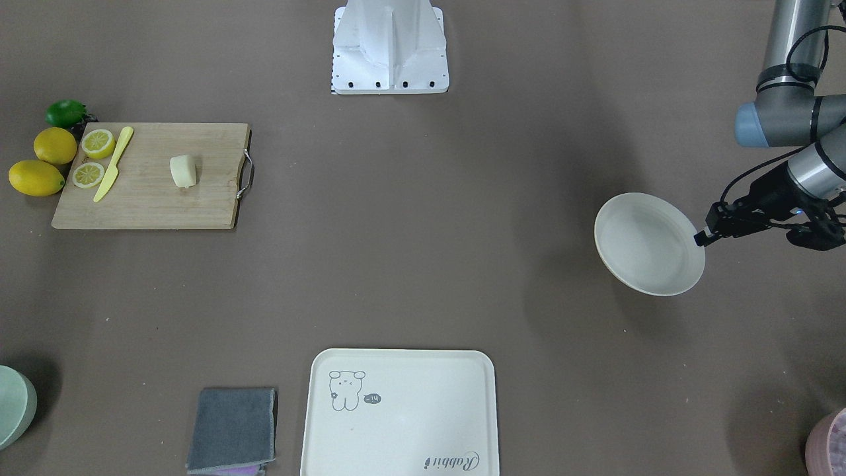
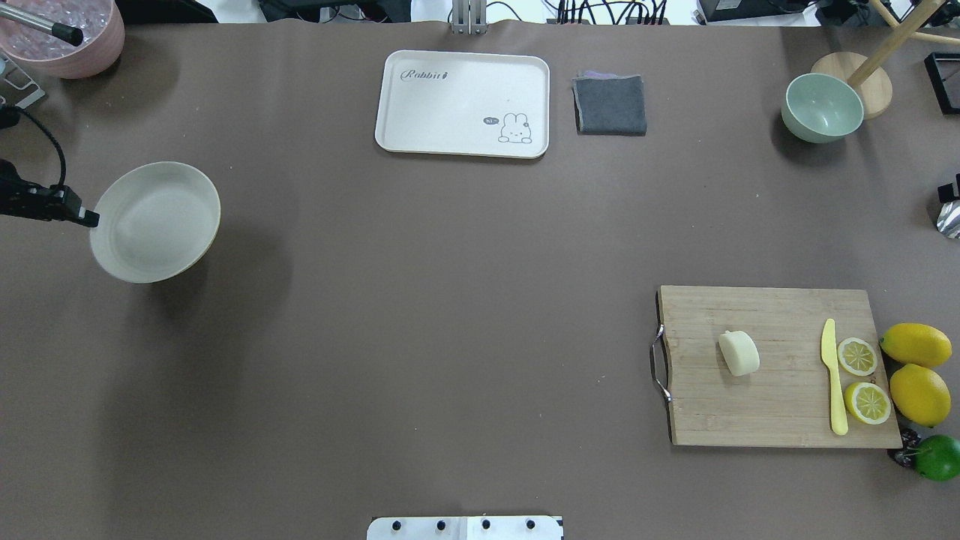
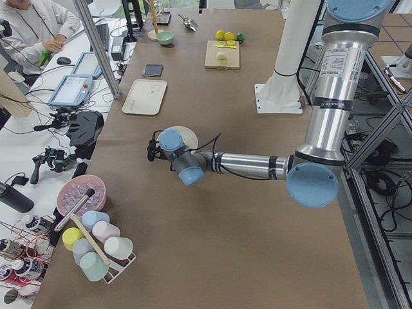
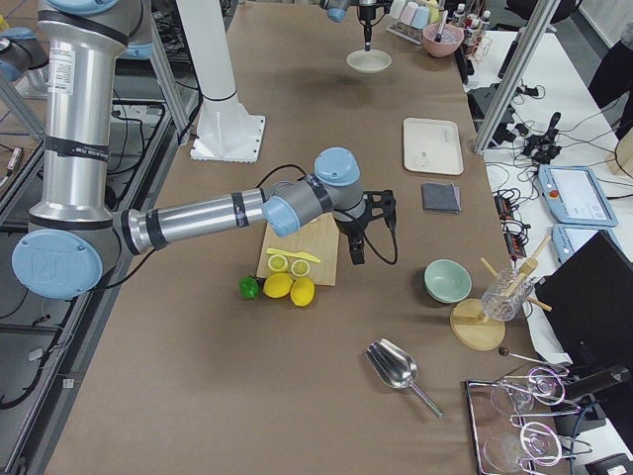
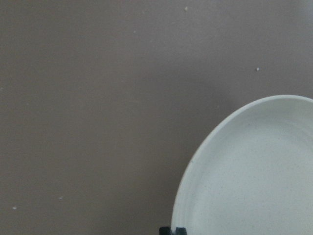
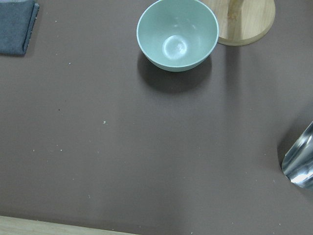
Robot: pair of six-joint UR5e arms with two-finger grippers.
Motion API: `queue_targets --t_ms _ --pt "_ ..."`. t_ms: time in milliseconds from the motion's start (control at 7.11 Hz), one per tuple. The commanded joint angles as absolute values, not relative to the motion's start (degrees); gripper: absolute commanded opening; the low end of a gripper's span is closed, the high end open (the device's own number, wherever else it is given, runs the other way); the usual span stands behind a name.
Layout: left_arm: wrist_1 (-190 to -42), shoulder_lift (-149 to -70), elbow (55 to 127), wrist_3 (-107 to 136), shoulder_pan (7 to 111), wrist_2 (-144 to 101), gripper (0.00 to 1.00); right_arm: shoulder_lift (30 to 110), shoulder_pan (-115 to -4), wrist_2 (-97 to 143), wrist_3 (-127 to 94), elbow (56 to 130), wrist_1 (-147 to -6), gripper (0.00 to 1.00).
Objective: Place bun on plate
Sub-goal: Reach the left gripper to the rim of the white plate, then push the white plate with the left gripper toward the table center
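The bun is a pale cream lump lying on a wooden cutting board on my right side. The round off-white plate hangs a little above the table on my far left and casts an offset shadow. My left gripper is shut on its rim; in the left wrist view the plate fills the lower right. My right gripper hangs over bare table beyond the board, far from the bun, and it is open.
A yellow knife, two lemon halves, whole lemons and a lime sit at the board's outer end. A cream tray, grey cloth and green bowl line the far edge. A metal scoop lies right.
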State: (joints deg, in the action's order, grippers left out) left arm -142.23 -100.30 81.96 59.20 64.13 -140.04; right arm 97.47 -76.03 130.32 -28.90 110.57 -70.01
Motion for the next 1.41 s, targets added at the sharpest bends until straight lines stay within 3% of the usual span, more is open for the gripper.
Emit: queue_targets --t_ms 0,562,1125,1266 --pt "-141.86 -106.85 84.63 73.33 56.22 -133.39 0.00 97.38 -76.03 130.25 -28.92 110.65 -70.05 1.00" --pt "-128.18 -118.98 87.45 81.47 39.94 -117.55 0.00 97.38 -75.94 130.25 -29.88 110.83 -70.05 1.00" --pt "-126.74 -121.55 87.01 81.39 32.01 -111.90 0.00 97.38 -76.03 130.34 -29.88 110.83 -70.05 1.00" --pt "-126.83 -121.64 87.10 81.21 31.82 -111.80 0.43 97.38 -76.03 130.34 -29.88 110.74 -70.05 1.00"
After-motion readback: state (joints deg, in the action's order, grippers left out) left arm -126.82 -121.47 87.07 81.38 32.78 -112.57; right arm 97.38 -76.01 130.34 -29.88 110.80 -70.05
